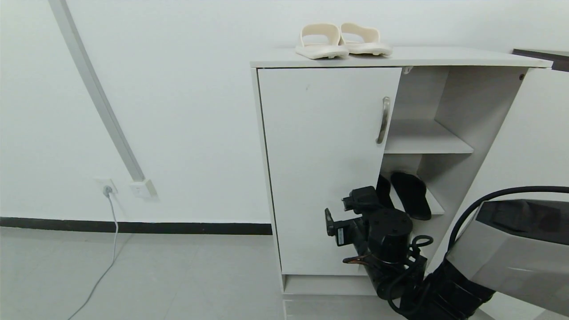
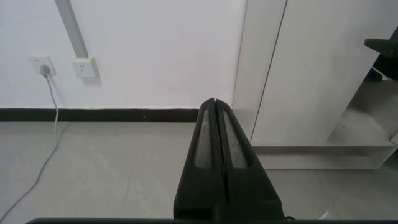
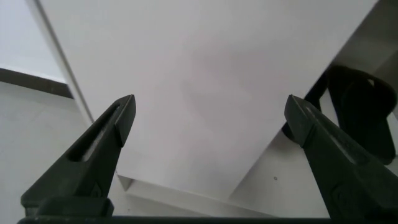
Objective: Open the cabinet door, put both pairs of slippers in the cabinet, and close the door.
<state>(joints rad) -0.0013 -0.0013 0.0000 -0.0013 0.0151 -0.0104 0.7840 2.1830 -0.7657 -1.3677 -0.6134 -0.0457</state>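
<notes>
"White is most of it, I gather. What's furthest left?"

"A white wall, with a wall socket [image 1: 106,189] low down and a grey cable [image 1: 113,240] trailing from it to the floor. The left gripper [image 2: 214,109] hangs low on that side, aimed almost level at the wall left of the cabinet. Its jaws are pressed flat together on nothing. I judge it parked out of the way."

"And the cabinet?"

"The cabinet [image 1: 466,58] is white, with two doors. Its left door [image 1: 324,169] is closed, with a metal handle [image 1: 383,120] upright at its inner edge. The cream slippers [image 1: 342,41] lie on the top panel above that door. They sit flat and side by side, touching, with their long axes running front to back. The toes seem to face the wall. This pair is not yet put away."

"Where's the working arm?"

"The right gripper [image 3: 210,106] sits low in front of the closed door, near its inner edge, jaws spread wide and empty. Just right of it, inside the cabinet, the black slippers [image 1: 411,195] lie on the lower shelf. They lie flat, long axes running front to back, probably set so both fit the narrow bay. The upper shelf [image 1: 422,138] above them would suit the cream pair. Furthest right, the right door [image 1: 524,142] is swung open, left so for that second pair, I'd guess."
</notes>
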